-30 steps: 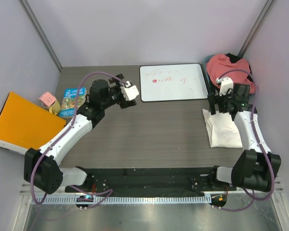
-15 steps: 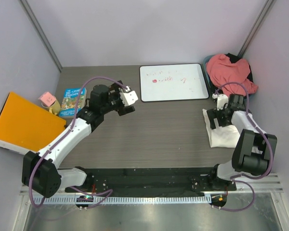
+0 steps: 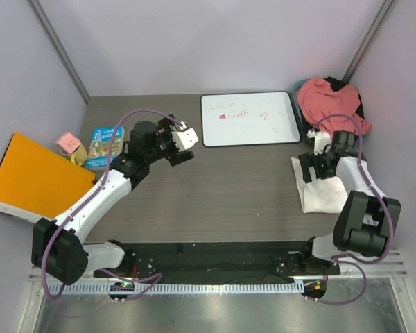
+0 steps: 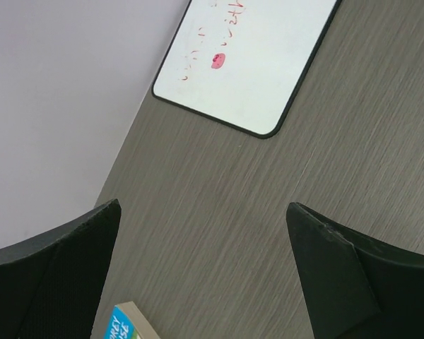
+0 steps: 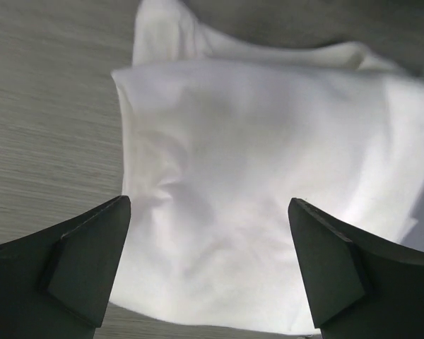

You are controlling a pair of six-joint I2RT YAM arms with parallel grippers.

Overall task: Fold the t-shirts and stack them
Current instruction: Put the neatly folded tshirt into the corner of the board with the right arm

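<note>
A folded white t-shirt (image 3: pixel 323 193) lies on the table at the right; it fills the right wrist view (image 5: pixel 268 183). My right gripper (image 3: pixel 312 168) hovers open over its far end, jaws wide apart and empty (image 5: pixel 208 261). A salmon pink-red t-shirt (image 3: pixel 329 103) lies crumpled in a heap at the far right corner. My left gripper (image 3: pixel 184 146) is open and empty above bare table left of centre (image 4: pixel 201 268).
A glossy whiteboard (image 3: pixel 249 118) with red marks lies at the back centre, also in the left wrist view (image 4: pixel 251 56). A blue book (image 3: pixel 104 146), a pink box (image 3: pixel 68 143) and an orange folder (image 3: pixel 35 177) sit at the left.
My right gripper came down from above the pink shirt's edge onto the white shirt's far end. My left gripper shifted slightly, staying open.
</note>
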